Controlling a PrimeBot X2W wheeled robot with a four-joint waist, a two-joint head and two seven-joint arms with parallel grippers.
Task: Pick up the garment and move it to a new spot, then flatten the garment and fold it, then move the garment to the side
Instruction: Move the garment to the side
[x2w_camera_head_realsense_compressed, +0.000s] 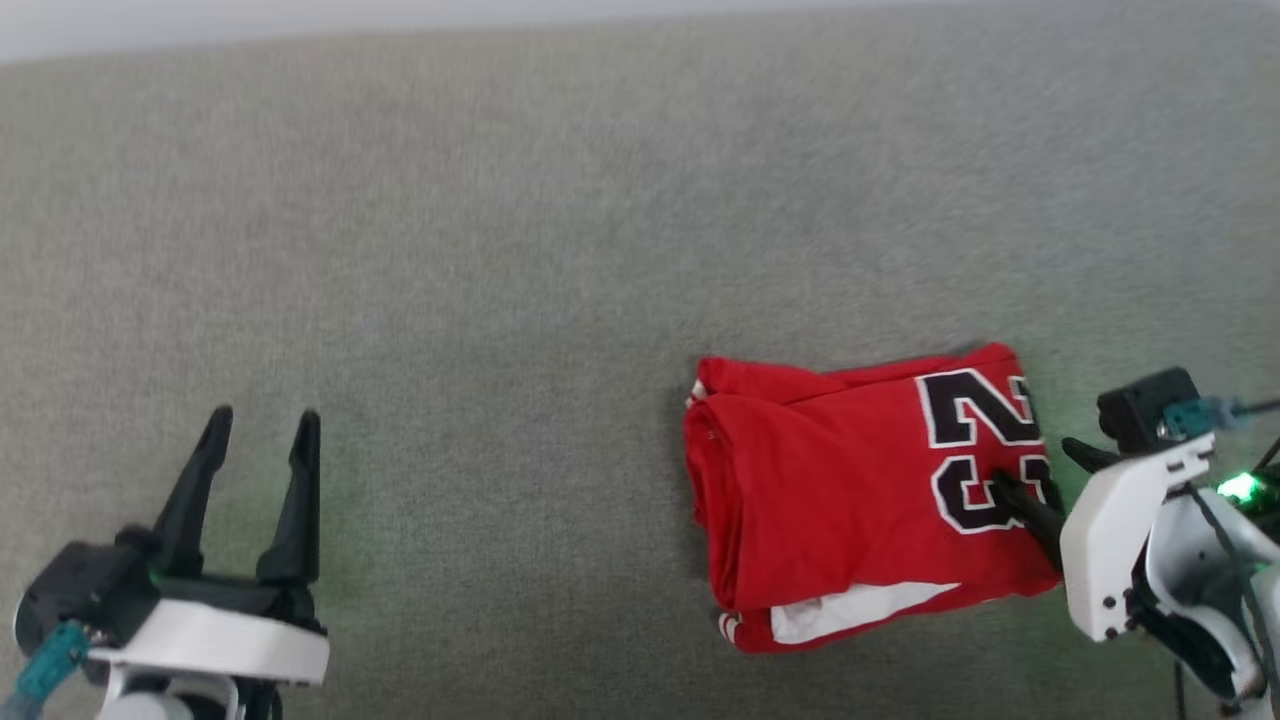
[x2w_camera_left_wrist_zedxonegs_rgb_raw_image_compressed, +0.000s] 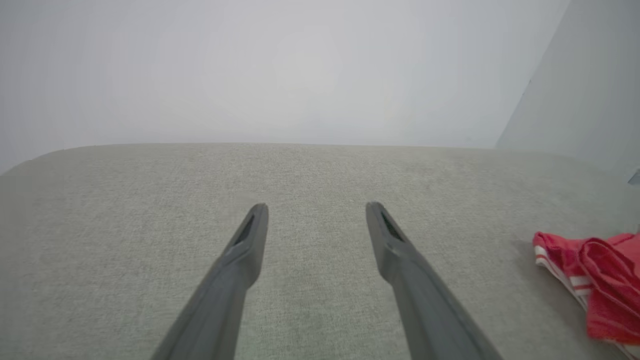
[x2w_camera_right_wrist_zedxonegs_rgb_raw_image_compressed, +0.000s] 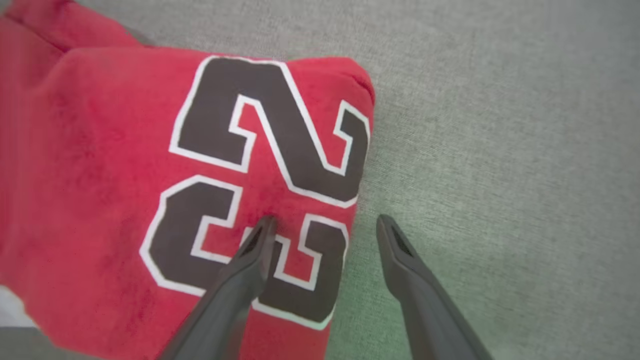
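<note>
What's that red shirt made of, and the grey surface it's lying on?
The garment looks like soft, matte jersey-type fabric, cotton or synthetic unclear; it folds limply with rounded edges. The surface seems a woven grey textile covering, matte, with a fine speckled weave.

a: where do you lose the folded red jersey t-shirt (x2w_camera_left_wrist_zedxonegs_rgb_raw_image_compressed: 595, 280)?
b: the left wrist view's right edge cuts it, and the right wrist view's left and bottom edges do too.
a: and the right gripper (x2w_camera_right_wrist_zedxonegs_rgb_raw_image_compressed: 325, 220)?
b: you can't tell whether its dark finger (x2w_camera_right_wrist_zedxonegs_rgb_raw_image_compressed: 234, 290) touches the cloth.
</note>
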